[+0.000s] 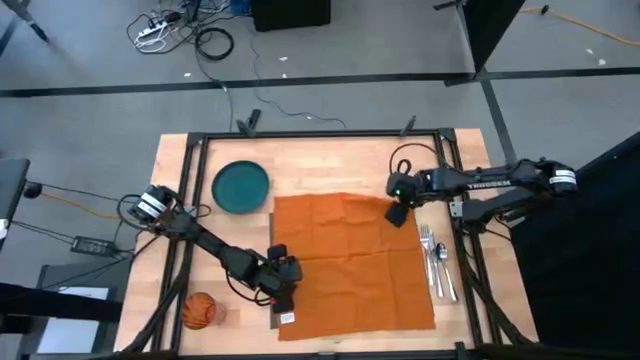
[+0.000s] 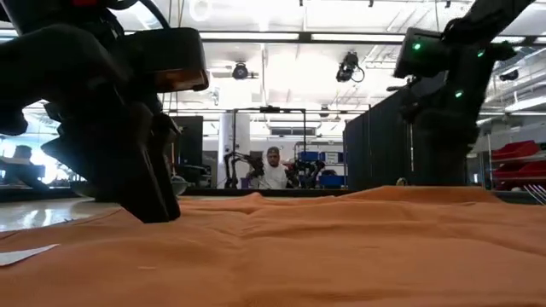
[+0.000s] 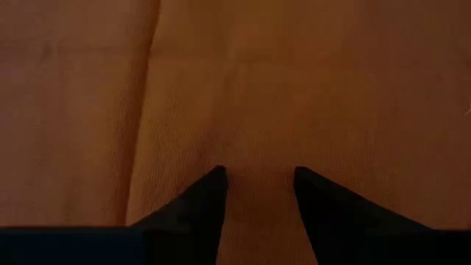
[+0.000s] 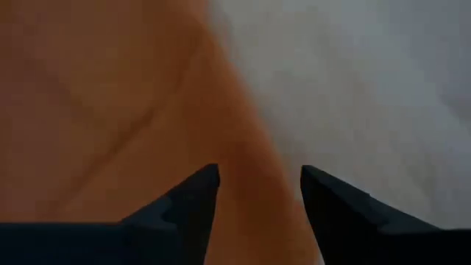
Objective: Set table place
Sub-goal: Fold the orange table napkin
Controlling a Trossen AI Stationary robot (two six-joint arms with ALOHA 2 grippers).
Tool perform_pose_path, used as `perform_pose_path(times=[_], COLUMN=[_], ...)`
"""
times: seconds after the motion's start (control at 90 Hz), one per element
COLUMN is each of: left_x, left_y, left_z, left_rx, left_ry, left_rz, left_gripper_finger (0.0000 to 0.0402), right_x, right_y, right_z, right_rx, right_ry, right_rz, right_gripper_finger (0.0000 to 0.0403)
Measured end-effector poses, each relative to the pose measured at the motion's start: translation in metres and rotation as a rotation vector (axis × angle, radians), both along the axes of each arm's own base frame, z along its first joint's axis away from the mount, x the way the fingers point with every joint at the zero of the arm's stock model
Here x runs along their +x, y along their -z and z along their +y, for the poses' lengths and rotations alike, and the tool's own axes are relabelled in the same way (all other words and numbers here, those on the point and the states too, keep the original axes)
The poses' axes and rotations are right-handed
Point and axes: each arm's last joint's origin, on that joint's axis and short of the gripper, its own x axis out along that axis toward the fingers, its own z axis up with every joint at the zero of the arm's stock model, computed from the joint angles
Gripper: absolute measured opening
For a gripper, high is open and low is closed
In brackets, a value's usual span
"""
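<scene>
The orange napkin (image 1: 352, 262) lies spread wide over the middle of the table (image 1: 330, 160). A thin dark strip of the placemat (image 1: 272, 228) shows along the napkin's left edge; the rest of the placemat is hidden. My left gripper (image 1: 283, 287) stands open, pointing down on the napkin's near-left part. My right gripper (image 1: 398, 213) is open over the napkin's far-right corner, with the cloth's edge (image 4: 257, 184) between its fingers. The teal plate (image 1: 240, 186) rests flat at the far left. The orange cup (image 1: 200, 311) is at the near left. Fork, knife and spoon (image 1: 438, 262) lie right of the napkin. My left gripper comes from above, pointing down, and its open fingertips (image 3: 213, 184) stand on the napkin close to its near-left edge. The cloth (image 3: 257, 177) between them lies on the table. I cannot tell whether my right gripper touches the napkin.
A small white label (image 1: 287, 318) sticks out at the napkin's near-left corner. Black frame bars (image 1: 195, 160) run along the table's sides. Bare wood shows at the far side, between the plate and the right arm. A person sits in the room far behind the table.
</scene>
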Motion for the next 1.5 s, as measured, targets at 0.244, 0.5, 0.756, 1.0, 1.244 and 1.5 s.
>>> perform_pose_path(times=[0.244,0.5,0.756,1.0,1.244,1.5], left_x=[0.000,0.001,0.002,0.029,0.075,0.097], left_y=[0.000,0.000,-0.001,-0.052,-0.066,0.011], left_z=[0.000,0.000,0.000,0.001,0.042,0.067], left_rx=[-0.002,0.000,0.000,0.066,0.172,0.137], left_ry=[-0.001,-0.001,-0.006,-0.013,-0.085,-0.070], left_rz=[-0.006,-0.010,-0.017,-0.119,-0.320,-0.156], left_gripper_finger=[0.0147,0.0147,0.0147,0.0147,0.0147,0.0147], right_x=[0.001,0.015,0.029,0.039,0.037,0.025], right_y=[0.019,0.010,0.026,0.025,0.018,0.011], right_z=[-0.021,0.010,0.051,0.069,0.070,0.070], right_rx=[0.161,0.331,0.266,0.248,0.215,0.217], right_ry=[-0.011,-0.213,-0.327,-0.408,-0.448,-0.483], right_rz=[0.023,-0.124,-0.063,-0.117,-0.147,-0.089], right_gripper_finger=[0.0163,0.0149,0.0147,0.0139,0.0138,0.0137])
